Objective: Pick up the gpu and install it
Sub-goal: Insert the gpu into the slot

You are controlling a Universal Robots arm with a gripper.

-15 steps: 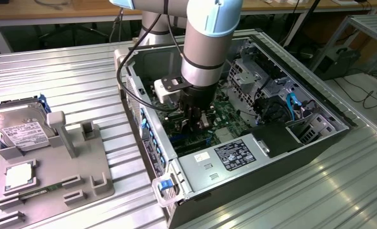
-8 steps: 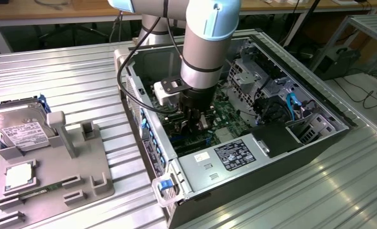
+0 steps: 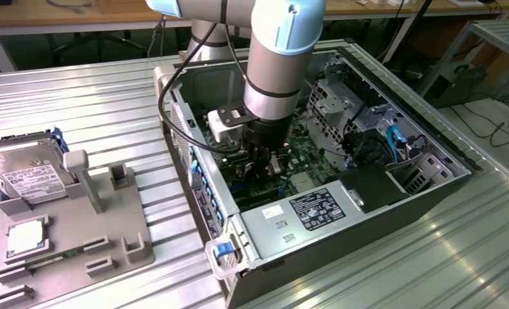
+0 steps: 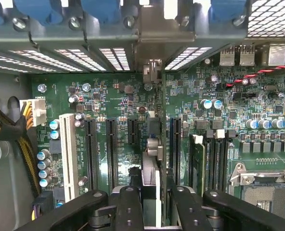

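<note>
The gripper [image 4: 149, 202] is clamped on the gpu [image 4: 151, 159], its two black fingers [image 4: 128, 207] pressing on either side of the thin card, which is seen edge-on in the wrist view and stands upright over the green motherboard [image 4: 118, 110]. The card's pale metal bracket end [image 4: 152, 72] reaches toward the rear wall of the case, among the row of slot openings and blue clips [image 4: 109, 9]. The card lies in line with the black expansion slots [image 4: 90, 154], with a white slot [image 4: 68, 149] farther to one side and the silver CPU socket [image 4: 265, 187] to the other. Tiny white print marks the board beside the slots, but it cannot be read. A white connector [image 4: 34, 110] with yellow and black wires [image 4: 7, 130] sits at the board's edge. In the exterior view the arm [image 3: 276, 58] reaches down into the open computer case [image 3: 323, 167], which lies on its side on the ribbed metal bench [image 3: 82, 109]. A black label with white print [image 3: 321, 211] is stuck on the power supply, its wording unreadable. At the exterior view's left, a grey fixture tray [image 3: 108, 225] holds a silver hard drive with a white label [image 3: 27, 177] and a small square silver chip [image 3: 27, 237].
</note>
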